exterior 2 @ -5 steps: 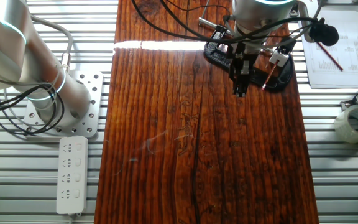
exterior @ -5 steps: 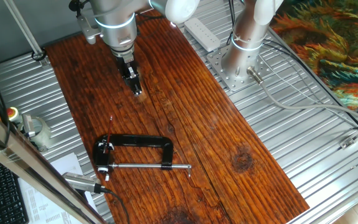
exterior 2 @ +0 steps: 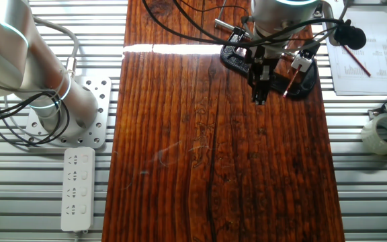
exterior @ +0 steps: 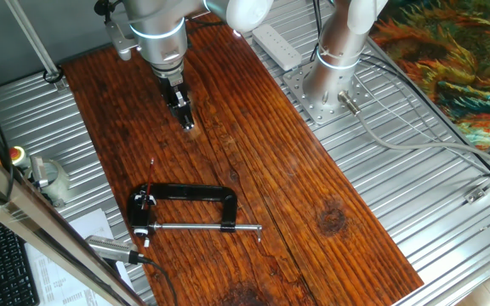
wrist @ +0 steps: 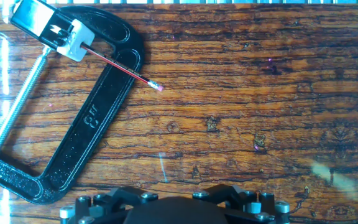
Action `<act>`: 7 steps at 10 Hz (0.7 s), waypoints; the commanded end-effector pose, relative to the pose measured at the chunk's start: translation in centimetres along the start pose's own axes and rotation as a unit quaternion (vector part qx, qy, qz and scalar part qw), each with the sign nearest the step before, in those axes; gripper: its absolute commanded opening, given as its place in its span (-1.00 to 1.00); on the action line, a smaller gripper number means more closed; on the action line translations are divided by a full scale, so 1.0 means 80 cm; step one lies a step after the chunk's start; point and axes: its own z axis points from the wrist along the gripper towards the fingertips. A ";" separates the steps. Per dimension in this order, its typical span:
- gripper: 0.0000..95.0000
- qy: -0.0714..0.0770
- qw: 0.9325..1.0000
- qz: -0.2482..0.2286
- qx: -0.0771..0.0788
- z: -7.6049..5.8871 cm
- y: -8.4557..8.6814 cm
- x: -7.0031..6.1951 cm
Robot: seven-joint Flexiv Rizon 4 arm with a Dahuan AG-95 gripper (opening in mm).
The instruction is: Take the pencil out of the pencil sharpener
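A thin reddish pencil point(wrist: 120, 67) with a pink tip sticks out of a small white-grey pencil sharpener point(wrist: 73, 42). The sharpener is held in the jaw of a black C-clamp point(wrist: 89, 124). The pencil lies slanted across the clamp's spine, and its tip rests over the wood. In the other fixed view the pencil point(exterior 2: 291, 81) lies just right of my gripper point(exterior 2: 259, 95). The gripper hangs above the board, apart from the pencil, with its fingers together and empty. In one fixed view the gripper point(exterior: 185, 119) is well behind the clamp point(exterior: 190, 194). The hand view shows only part of the gripper, at the bottom.
The clamp's long silver screw rod point(wrist: 17, 93) runs along the left. The red-brown wooden board point(exterior: 270, 170) lies on a ribbed metal table. The arm's base point(exterior: 334, 76), a power strip point(exterior 2: 78, 188), a tape roll point(exterior 2: 385, 131) and papers point(exterior 2: 361, 57) lie off the board.
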 end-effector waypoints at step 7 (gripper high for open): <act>-1.00 0.002 0.999 -0.045 0.006 0.001 0.000 -0.006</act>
